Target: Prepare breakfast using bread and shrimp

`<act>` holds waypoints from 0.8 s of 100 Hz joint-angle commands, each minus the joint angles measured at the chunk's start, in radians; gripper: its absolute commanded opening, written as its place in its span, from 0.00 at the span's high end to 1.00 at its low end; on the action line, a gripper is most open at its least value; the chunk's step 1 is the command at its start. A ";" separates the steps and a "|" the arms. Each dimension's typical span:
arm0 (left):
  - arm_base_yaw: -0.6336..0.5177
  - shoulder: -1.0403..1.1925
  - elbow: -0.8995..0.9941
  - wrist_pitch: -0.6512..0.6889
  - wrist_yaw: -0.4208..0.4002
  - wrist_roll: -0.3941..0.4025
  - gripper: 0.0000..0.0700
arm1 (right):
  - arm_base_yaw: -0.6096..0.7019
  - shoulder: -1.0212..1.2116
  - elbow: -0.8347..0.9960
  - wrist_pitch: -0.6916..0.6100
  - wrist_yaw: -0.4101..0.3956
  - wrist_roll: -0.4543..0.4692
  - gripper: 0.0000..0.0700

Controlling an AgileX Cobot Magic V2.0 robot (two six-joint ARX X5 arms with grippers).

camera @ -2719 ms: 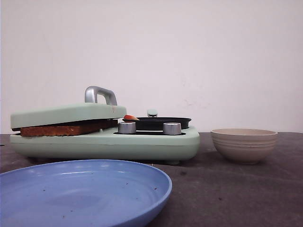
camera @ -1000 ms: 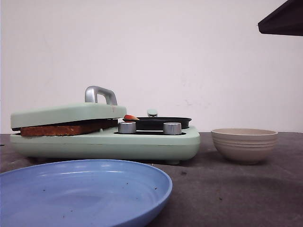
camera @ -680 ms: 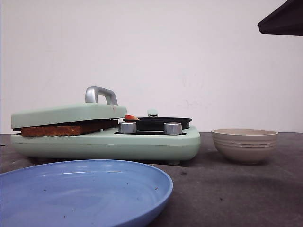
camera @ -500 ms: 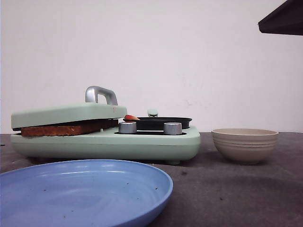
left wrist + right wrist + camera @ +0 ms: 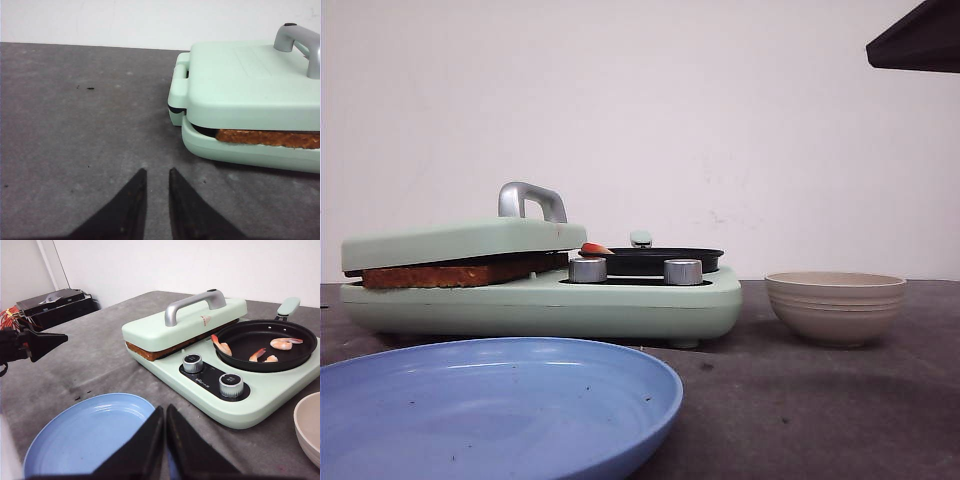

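The bread (image 5: pixel 450 274) lies clamped under the shut lid (image 5: pixel 460 240) of a mint-green breakfast maker (image 5: pixel 620 305); only its brown edge (image 5: pixel 270 137) (image 5: pixel 150 354) shows. Several pink shrimp (image 5: pixel 221 346) lie in the black pan (image 5: pixel 265 347) on the maker's other half; in the front view one shrimp (image 5: pixel 594 248) peeks over the pan rim. My left gripper (image 5: pixel 156 172) hangs low over the table beside the maker's lid end, jaws slightly parted and empty. My right gripper (image 5: pixel 164 409) is shut and empty, above the blue plate's (image 5: pixel 85 435) rim, in front of the knobs (image 5: pixel 192 362).
A beige bowl (image 5: pixel 836 305) stands right of the maker. The blue plate (image 5: pixel 490 410) fills the near left. A silver handle (image 5: pixel 530 200) rises from the lid. A dark part of the right arm (image 5: pixel 920 40) shows top right. Black boxes (image 5: pixel 55 302) sit at the table's far edge.
A dark part of the right arm has come into the front view's top right corner since the oldest frame. Over the last second nothing has visibly moved.
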 commanded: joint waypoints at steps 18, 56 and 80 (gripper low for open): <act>0.000 0.000 -0.018 -0.003 0.004 0.017 1.00 | 0.005 0.002 0.006 0.011 0.001 0.008 1.00; 0.000 0.000 -0.018 -0.003 0.004 0.017 1.00 | 0.005 0.001 0.006 0.011 0.001 0.008 1.00; 0.000 0.000 -0.018 -0.003 0.004 0.017 1.00 | -0.001 -0.027 0.005 -0.006 0.164 -0.007 1.00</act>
